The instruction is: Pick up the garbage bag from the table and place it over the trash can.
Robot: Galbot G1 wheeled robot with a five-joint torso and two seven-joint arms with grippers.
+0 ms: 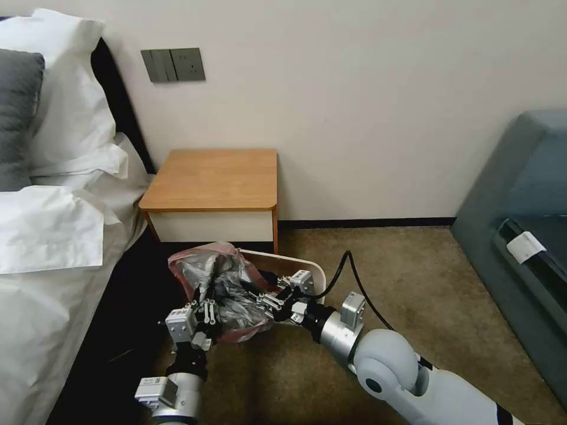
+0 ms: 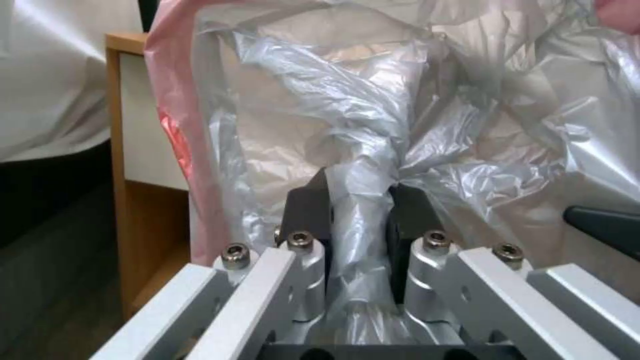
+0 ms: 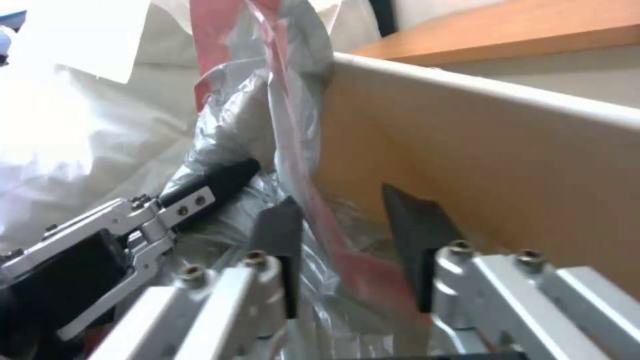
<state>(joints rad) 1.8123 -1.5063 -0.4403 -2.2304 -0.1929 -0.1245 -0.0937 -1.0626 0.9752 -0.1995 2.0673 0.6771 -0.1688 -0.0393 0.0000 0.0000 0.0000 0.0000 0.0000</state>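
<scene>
The garbage bag, crinkled grey plastic with a pink edge band, is bunched over the left end of the cream trash can. The can stands on the carpet in front of the table. My left gripper reaches in from the near side and is shut on a twisted fold of the bag, as the left wrist view shows. From the right, my right gripper reaches in at the can's rim. Its fingers stand apart with the pink band running loose between them, beside the can's wall.
A bed with white sheets runs along the left, close to the table and the can. A grey-blue sofa fills the right side. Open carpet lies between the can and the sofa. The wall is just behind the table.
</scene>
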